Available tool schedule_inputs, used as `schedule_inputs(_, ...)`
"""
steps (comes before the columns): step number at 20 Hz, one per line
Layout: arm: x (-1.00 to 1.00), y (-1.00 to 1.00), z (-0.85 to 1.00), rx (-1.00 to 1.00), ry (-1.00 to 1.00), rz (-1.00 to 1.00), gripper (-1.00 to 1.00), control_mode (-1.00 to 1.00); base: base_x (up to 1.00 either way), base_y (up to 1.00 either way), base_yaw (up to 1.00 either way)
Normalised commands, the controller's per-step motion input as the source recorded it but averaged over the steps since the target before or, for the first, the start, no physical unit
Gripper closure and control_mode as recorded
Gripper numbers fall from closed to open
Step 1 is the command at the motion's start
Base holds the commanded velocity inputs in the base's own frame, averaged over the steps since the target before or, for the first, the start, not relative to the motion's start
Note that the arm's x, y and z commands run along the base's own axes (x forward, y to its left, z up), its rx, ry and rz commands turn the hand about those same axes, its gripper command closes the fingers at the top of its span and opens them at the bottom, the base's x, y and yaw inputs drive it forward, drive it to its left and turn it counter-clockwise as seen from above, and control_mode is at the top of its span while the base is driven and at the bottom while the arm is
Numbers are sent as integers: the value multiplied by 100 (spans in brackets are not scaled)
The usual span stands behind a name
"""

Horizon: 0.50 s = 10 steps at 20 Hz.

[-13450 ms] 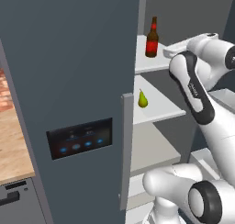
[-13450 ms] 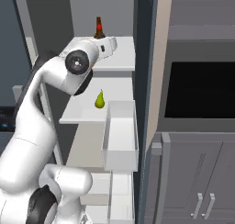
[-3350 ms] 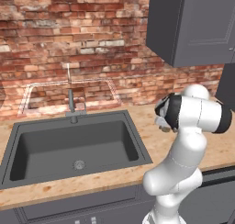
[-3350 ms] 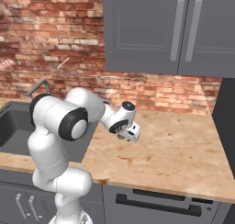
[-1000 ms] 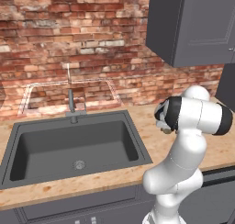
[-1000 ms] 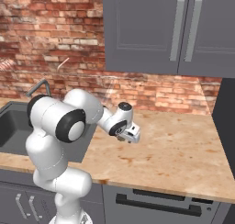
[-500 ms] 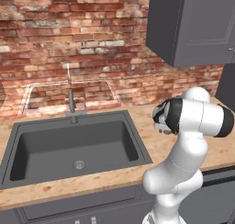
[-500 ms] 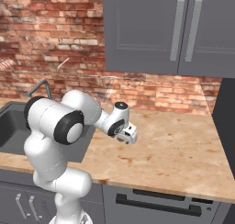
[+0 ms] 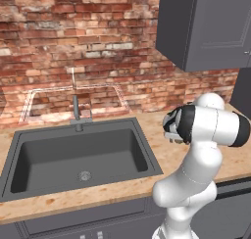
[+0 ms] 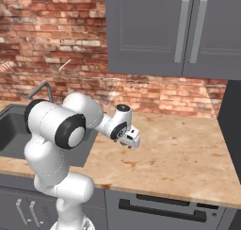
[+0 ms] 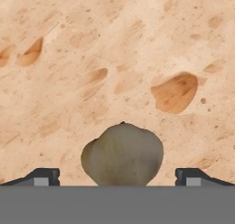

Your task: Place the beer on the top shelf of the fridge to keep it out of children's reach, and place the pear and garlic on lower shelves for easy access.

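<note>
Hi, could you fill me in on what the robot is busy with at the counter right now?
The arm is reaching over the wooden counter to the right of the sink, with its gripper pointed down at the surface. In the hand view, the garlic lies on the counter, centred between the two fingertips, which stand wide apart on either side without touching it. So it looks poised to pick up the garlic, but has not gripped it yet.

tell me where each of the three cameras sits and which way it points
Left base view: behind the arm's left, looking forward and down over the sink; arm at lower right.
Right base view: behind its right, over the counter; arm at lower left.
Hand view: on the hand, looking down between the open gripper at the garlic.
Both base views share the sink, counter and brick wall.
</note>
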Motion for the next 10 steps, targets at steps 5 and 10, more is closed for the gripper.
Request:
schedule_inputs(5, 0, 4, -6, 0, 0, 0, 100, -100, 0, 0, 0)
schedule_inputs(10, 0, 1, -8, 0, 0, 0, 100, -100, 0, 0, 0)
